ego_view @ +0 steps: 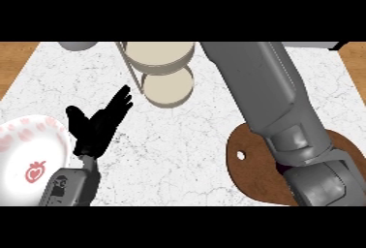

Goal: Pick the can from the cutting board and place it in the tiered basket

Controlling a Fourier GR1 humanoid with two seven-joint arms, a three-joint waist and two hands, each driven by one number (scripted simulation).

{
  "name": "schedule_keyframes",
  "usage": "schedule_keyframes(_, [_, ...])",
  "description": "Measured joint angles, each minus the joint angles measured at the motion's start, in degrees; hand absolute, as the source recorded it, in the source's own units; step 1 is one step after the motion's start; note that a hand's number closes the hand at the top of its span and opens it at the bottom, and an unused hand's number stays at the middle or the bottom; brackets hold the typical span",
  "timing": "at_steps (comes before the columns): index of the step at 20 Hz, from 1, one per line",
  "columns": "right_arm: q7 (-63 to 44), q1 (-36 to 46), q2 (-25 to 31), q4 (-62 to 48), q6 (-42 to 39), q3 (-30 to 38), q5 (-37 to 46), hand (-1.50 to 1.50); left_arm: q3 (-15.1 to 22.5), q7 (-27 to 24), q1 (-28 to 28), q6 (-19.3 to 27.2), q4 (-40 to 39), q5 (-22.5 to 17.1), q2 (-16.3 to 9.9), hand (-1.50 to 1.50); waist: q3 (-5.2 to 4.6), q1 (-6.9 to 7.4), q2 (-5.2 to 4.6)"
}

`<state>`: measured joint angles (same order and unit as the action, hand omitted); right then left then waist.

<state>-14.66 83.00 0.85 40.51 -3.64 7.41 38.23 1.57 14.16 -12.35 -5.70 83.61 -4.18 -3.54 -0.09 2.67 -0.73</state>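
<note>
Resting left hand (93, 127) at lower left, fingers straight and apart, holding nothing, beside plate (28, 155) | right forearm (271, 106) crossing right side over cutting board (250, 164); right hand out of view, fingers cannot tell | tiered basket (166, 68) top centre on bench (178, 145) | can not visible.

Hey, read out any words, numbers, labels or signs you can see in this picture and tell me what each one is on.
No readable words or numbers anywhere.
Plate: a red strawberry-like emblem and pink blotches, no letters.
Left forearm below the left hand: small dark marks, too blurred to read.
Cutting board: no text.
</note>
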Motion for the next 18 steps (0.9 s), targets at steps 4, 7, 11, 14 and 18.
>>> schedule_keyframes(4, [3.8,1.6,-0.5,-8.2,5.1,-0.2,-1.8,1.5,0.7,1.1,-0.1,0.0,1.1,0.1,0.4,0.0,-0.01,0.94,-0.23])
schedule_keyframes(7, [5.0,2.7,-0.7,-12.2,7.6,1.0,-7.0,1.5,1.5,1.0,-1.2,0.1,0.4,0.4,1.2,0.0,-0.04,2.12,-0.49])
schedule_keyframes(11, [9.4,3.1,-0.8,-16.4,8.7,2.3,-14.3,-1.5,2.0,0.9,-2.1,-0.6,0.1,0.5,1.3,0.0,-0.04,3.5,-0.81])
schedule_keyframes(14, [12.9,4.3,-0.8,-19.4,8.5,2.1,-19.0,-1.5,2.4,1.1,-2.6,-0.8,-0.1,0.5,1.5,0.0,-0.06,4.38,-0.9])
schedule_keyframes(18, [18.5,5.3,-0.8,-22.4,9.8,0.9,-23.6,-1.5,3.0,1.1,-3.0,-1.1,-0.6,0.8,1.7,0.0,-0.08,5.51,-1.06])
